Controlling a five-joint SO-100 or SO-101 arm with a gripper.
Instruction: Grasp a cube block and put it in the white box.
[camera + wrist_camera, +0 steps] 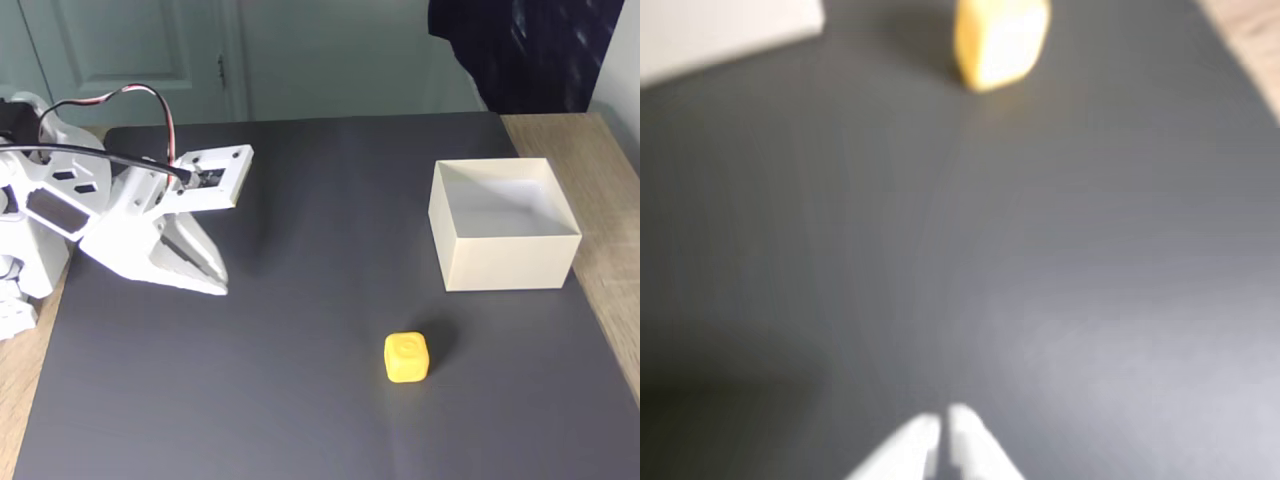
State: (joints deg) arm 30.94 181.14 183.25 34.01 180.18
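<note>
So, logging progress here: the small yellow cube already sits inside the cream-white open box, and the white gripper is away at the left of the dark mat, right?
Not quite. In the fixed view the small yellow cube lies on the dark mat outside the cream-white open box; the white gripper is indeed left.

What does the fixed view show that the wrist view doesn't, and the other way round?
Fixed view alone: the whole white box with its empty inside, the arm's white body and cables, and a pale door behind. Wrist view alone: the gripper fingertips seen end-on, close together, though blur hides whether they touch. Both share the yellow cube block lying free on the dark mat, apart from the box, with the gripper well short of it.
</note>
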